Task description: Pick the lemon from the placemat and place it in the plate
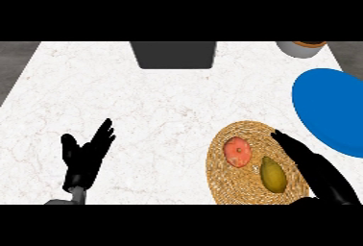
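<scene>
A yellow-green lemon (273, 174) lies on a round woven placemat (237, 185) at the lower right, beside an orange-red round fruit (237, 151). The blue plate (333, 110) sits at the right edge, partly cut off. My right hand (315, 168) is open, its straight fingers stretched over the placemat's right side just right of the lemon, apart from it. Resting open at the lower left, fingers up, is my left hand (86, 156), far from the placemat.
A dark grey rectangular object (174, 54) stands at the counter's far edge, middle. At the far right corner a grey cup-like container (303, 48) is cut off by the view. White marble counter (163, 115) spreads between the hands.
</scene>
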Robot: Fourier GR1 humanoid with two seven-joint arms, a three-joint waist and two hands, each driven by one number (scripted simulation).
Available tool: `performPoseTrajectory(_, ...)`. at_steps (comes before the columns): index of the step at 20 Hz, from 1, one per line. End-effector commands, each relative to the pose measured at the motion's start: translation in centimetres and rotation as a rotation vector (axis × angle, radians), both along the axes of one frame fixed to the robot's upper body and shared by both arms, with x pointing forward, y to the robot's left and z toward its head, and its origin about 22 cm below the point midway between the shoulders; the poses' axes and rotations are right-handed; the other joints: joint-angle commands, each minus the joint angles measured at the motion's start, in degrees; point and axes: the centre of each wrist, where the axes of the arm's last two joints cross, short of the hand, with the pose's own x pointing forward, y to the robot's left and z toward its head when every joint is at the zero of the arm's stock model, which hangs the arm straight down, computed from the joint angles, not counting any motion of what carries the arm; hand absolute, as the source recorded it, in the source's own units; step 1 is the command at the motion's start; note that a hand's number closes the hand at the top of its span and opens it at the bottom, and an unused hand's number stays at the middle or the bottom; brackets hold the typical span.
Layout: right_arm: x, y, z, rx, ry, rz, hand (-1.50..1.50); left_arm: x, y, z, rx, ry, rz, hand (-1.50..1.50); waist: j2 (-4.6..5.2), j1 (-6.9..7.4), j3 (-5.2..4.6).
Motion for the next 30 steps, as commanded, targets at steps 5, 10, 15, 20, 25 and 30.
performPoseTrajectory(5, 2.8, 1.7, -0.6, -0.079, 0.012, -0.028, -1.5, -0.3, 0.4, 0.3, -0.009, -0.009, -0.012, 0.0, 0.03, 0.2, 0.0)
performPoseTrajectory(10, 0.4, -0.1, -3.4, -0.076, 0.05, 0.001, -1.5, -0.6, -2.4, -0.7, -0.001, -0.005, 0.016, 0.0, 0.01, 0.0, 0.01)
performPoseTrajectory(15, 2.5, -0.1, -3.6, -0.171, 0.108, 0.063, 1.5, -0.6, -0.4, 0.9, -0.018, -0.012, 0.004, 0.0, -0.01, 0.37, 0.02)
performPoseTrajectory(20, 1.7, 1.9, -4.7, -0.174, 0.027, 0.118, 1.5, -0.4, -1.1, -0.4, -0.012, 0.005, 0.011, 0.0, 0.0, 0.03, 0.0)
performPoseTrajectory(25, 2.0, 2.0, -5.2, -0.187, -0.017, 0.098, 1.5, -0.1, 0.5, -1.1, 0.003, -0.01, 0.011, 0.0, 0.01, -0.02, -0.01)
performPoseTrajectory(30, 0.8, 4.7, -3.7, -0.136, -0.161, -0.007, 1.5, -1.8, 1.7, -1.2, -0.004, 0.008, 0.022, 0.0, -0.11, -0.19, -0.04)
